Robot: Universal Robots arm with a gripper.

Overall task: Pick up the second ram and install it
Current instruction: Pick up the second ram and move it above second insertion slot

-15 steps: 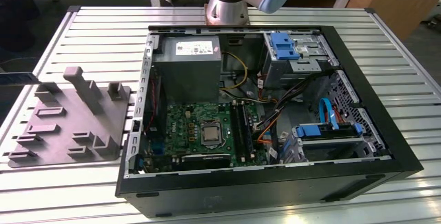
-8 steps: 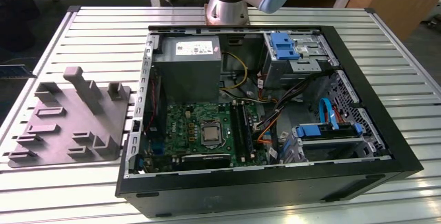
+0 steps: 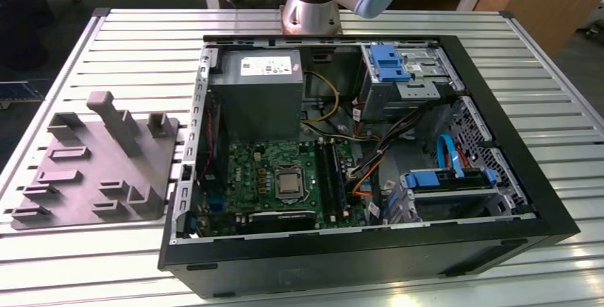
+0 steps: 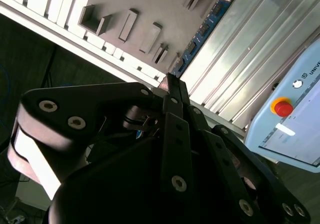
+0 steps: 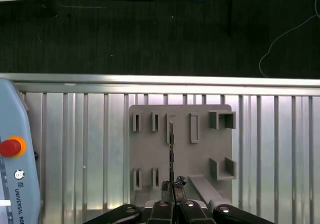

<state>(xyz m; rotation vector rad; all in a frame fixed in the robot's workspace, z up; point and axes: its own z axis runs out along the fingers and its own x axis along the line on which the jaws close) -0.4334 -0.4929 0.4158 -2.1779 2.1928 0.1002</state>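
Observation:
In both wrist views my gripper (image 5: 173,186) (image 4: 170,81) is shut on one end of the second ram (image 5: 171,149) (image 4: 202,31). It is a thin blue-edged stick with small black chips, and it juts straight out from the fingertips. The stick hangs well above the grey moulded tray (image 5: 200,159) (image 4: 150,4), apart from it. In the exterior view the tray (image 3: 95,172) lies on the slatted table to the left of the open computer case (image 3: 491,95). The green motherboard (image 3: 274,172) lies inside the case, with long dark slots beside the processor socket.
The arm's base (image 3: 312,10) stands behind the case. A grey power supply (image 3: 254,95), blue drive brackets (image 3: 389,63) and loose cables crowd the case interior. A teach pendant with a red stop button (image 5: 10,147) (image 4: 282,107) lies on the slatted aluminium table (image 3: 141,45) near the tray.

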